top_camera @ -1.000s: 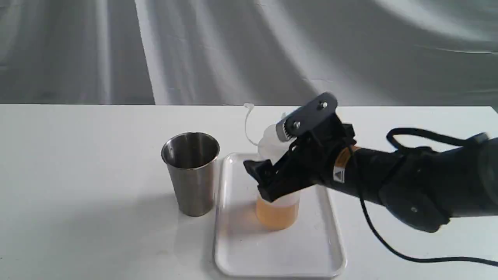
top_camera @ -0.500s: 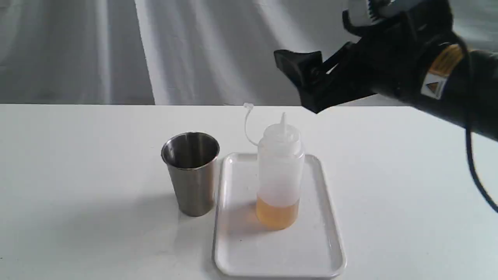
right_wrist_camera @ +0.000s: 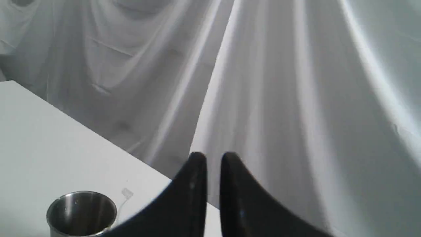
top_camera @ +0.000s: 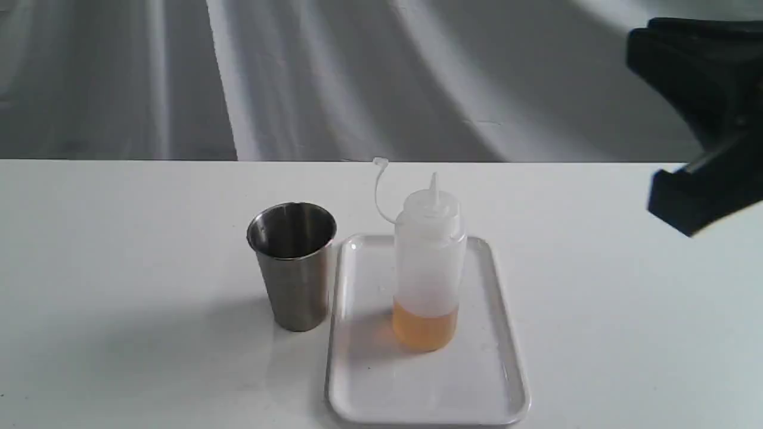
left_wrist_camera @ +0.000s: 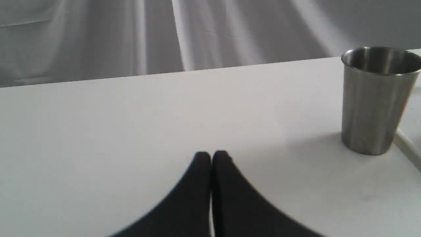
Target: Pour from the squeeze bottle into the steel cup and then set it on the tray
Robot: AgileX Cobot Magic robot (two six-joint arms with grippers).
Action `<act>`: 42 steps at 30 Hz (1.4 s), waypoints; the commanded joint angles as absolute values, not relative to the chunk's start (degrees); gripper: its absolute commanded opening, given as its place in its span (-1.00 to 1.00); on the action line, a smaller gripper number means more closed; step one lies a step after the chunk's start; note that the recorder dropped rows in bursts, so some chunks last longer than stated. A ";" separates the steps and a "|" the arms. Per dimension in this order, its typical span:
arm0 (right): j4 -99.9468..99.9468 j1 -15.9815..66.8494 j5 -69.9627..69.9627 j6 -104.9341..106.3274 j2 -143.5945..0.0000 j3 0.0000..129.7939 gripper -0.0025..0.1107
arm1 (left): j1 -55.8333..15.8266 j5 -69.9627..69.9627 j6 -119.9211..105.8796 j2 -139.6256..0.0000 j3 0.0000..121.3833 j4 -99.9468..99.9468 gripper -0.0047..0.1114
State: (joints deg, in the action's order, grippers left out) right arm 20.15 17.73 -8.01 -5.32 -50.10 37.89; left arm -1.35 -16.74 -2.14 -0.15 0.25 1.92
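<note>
The squeeze bottle (top_camera: 429, 262) stands upright on the white tray (top_camera: 369, 387), amber liquid filling its bottom part, nozzle up and cap strap hanging off to the left. Nothing holds it. The steel cup (top_camera: 292, 262) stands on the table just left of the tray, and also shows in the left wrist view (left_wrist_camera: 375, 102) and the right wrist view (right_wrist_camera: 82, 210). My right gripper (right_wrist_camera: 213, 158) is raised high off to the right, almost shut, with a thin gap and nothing in it. My left gripper (left_wrist_camera: 211, 154) rests low over the table, shut and empty, well away from the cup.
The right arm's black end (top_camera: 709, 89) fills the upper right edge of the exterior view, above the table. A grey draped cloth (top_camera: 357, 77) hangs behind the white table (top_camera: 119, 268).
The right gripper let go of the bottle on the tray, then rose and pulled back to the right. Bottle, cup and tray have stayed where they were.
</note>
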 commanded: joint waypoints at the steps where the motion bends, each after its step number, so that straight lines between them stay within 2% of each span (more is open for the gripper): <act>1: 17.42 18.11 -4.24 -8.98 -44.33 35.73 -0.96 | -1.26 -16.30 -1.84 0.00 0.00 1.88 -0.92; 6: 16.75 18.82 5.31 -12.05 -37.31 34.75 -0.96 | -1.26 -16.30 -1.96 0.00 0.00 1.88 -0.92; 24: 19.46 18.16 5.43 -12.21 -24.05 23.31 -0.96 | -1.26 -16.30 -1.84 0.00 0.00 1.88 -0.92; 35: 11.76 4.91 4.90 -12.21 -11.59 12.02 -0.96 | -1.26 -16.30 -2.05 0.00 0.00 1.88 -0.92; 42: 10.22 1.83 4.55 -12.21 -5.74 4.67 -0.96 | -1.26 -16.30 -1.94 0.00 0.00 1.88 -0.92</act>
